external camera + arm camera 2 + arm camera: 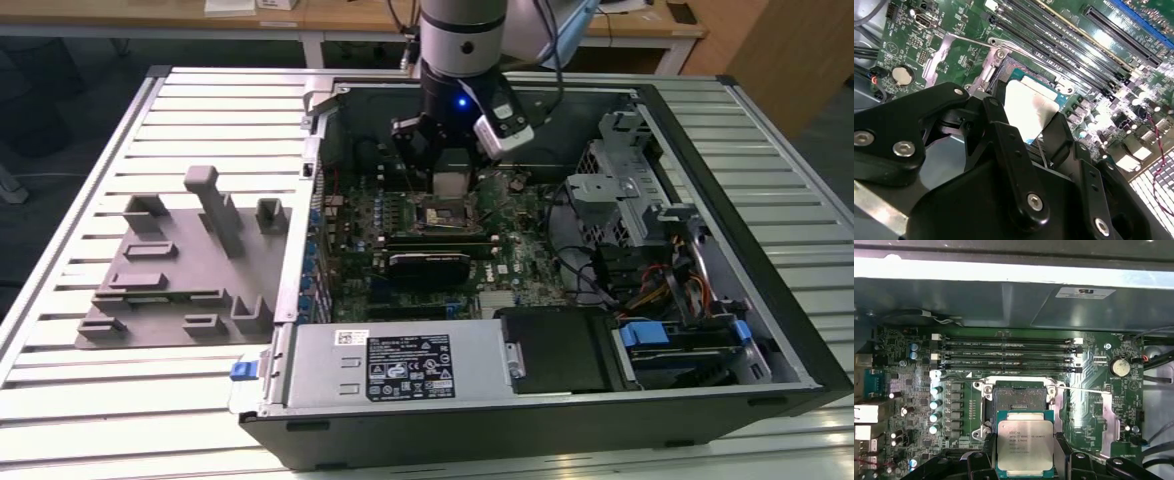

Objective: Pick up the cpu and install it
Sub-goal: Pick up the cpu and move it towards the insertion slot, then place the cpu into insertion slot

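Slatted metal table (134, 400) w/ an open computer case (534, 440) lying on it and a grey fixture (174, 270) beside the case on the exterior view's left. Arm (461, 50) reaches down into the case over the motherboard (400, 215). Jaws are clenched on the cpu (1025, 447): in both wrist views a black finger (989, 455) presses on each of two opposite edges, w/ the pale metal lid facing up btwn them. Chip hangs just above the board, right beside the open socket (1019, 396), overlapping its near frame edge in the first wrist view. Socket looks empty and its metal cover plate (1106, 420) stands open, so by my read the chip isn't seated yet. Handling is judged, not seen: v. light, stiff and thin, so no flex and little squeeze needed. Lid is smooth metal, prob. slippery, and the thin rim gives little grip area, so a bump could tilt or slip it. Underside contacts and socket pins are the fragile bits: no touching either, no sideways drag. Best hold = as shown, two opposite side edges at mid-length, chip kept level w/ the board. Can't tell whether its corner mark lines up w/ the socket.
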Action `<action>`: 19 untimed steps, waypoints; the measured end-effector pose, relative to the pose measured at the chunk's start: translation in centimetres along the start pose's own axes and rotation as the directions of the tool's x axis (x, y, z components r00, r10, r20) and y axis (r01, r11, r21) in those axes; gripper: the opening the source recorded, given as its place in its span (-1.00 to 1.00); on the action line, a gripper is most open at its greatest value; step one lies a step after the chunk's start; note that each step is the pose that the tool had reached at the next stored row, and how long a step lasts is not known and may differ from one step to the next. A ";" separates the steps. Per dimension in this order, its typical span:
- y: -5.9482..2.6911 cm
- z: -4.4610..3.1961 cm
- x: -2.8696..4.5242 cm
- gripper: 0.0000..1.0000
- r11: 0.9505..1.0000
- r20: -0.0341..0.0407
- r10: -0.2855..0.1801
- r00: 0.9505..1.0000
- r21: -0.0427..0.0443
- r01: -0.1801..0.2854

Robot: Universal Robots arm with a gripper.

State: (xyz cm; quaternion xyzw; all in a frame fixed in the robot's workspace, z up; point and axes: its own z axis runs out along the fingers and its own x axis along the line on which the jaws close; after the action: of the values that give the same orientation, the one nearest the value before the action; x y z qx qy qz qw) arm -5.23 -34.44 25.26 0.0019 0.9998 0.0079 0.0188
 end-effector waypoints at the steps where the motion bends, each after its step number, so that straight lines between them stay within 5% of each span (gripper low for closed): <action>1: 0.06 0.12 0.01 0.08 1.000 0.000 0.000 1.000 0.001 0.000; 19: 0.29 0.46 0.02 0.08 1.000 -0.001 0.000 1.000 0.005 0.000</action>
State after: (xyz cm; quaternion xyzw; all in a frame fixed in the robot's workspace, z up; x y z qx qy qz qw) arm -5.23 -34.14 24.81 0.0018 0.9998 0.0054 0.0185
